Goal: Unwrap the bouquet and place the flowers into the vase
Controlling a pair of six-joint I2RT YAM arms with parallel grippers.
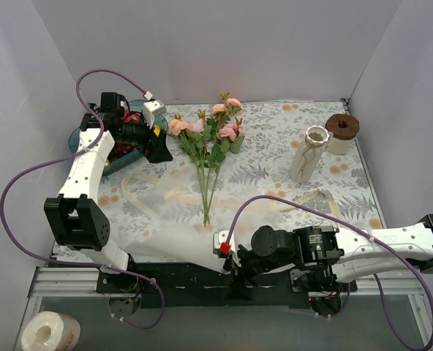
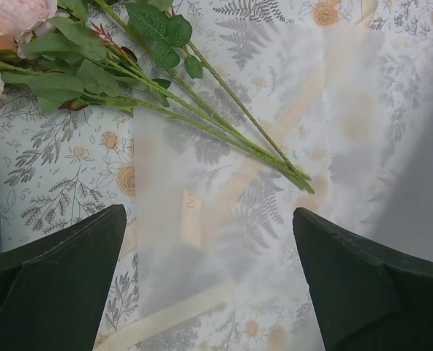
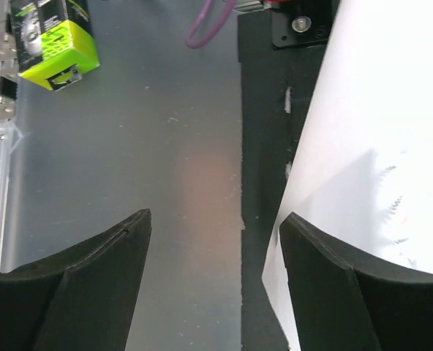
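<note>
1. The flowers [image 1: 208, 135] lie flat on the floral tablecloth [image 1: 275, 124] in the upper middle of the top view. Their pink and peach blooms point to the back wall and their thin green stems run down toward the frame's centre.
2. In the left wrist view the flowers [image 2: 92, 66] fill the upper left, with the stem ends resting on the translucent wrapping paper [image 2: 224, 241].
3. That wrapping paper [image 1: 165, 212] is spread open across the lower middle of the top view. A cream ribbon [image 1: 132, 191] lies loose at its left part.
4. The vase [image 1: 306, 155] stands upright at the right of the top view, apart from the flowers. It is just beside a white cylinder with a brown top [image 1: 341, 133].
5. The left gripper [image 1: 160, 150] hangs at the upper left of the top view, beside the blooms and next to a teal fruit bowl [image 1: 81, 135].
6. From its own camera, the left gripper [image 2: 209, 219] is spread wide with nothing between the jaws.
7. The right gripper [image 1: 235, 272] sits at the bottom centre of the top view, at the table's near edge.
8. In its wrist view the right gripper [image 3: 213, 219] stands apart and holds nothing. The paper's white edge [image 3: 370, 124] is at the right side, next to the right-hand finger.
</note>
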